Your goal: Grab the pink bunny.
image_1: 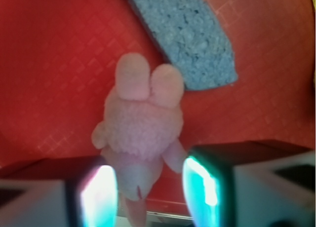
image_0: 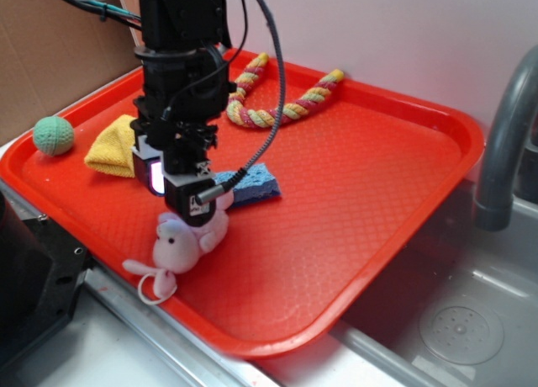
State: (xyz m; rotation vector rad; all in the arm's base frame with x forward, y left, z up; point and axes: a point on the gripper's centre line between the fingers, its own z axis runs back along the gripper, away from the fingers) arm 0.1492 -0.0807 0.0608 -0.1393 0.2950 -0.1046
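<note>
Pink bunny lies near the lower-left rim of the red tray, under the gripper.

From the upper left of the exterior view the black arm reaches straight down; in the wrist view its fingers stand spread, one on each side of the plush, not pinching it. A blue sponge sits just beside the bunny. A yellow cloth, green ball and braided rope lie farther up the tray.

Pale wall behind — cardboard at left, steel sink with grey faucet at right.
</note>
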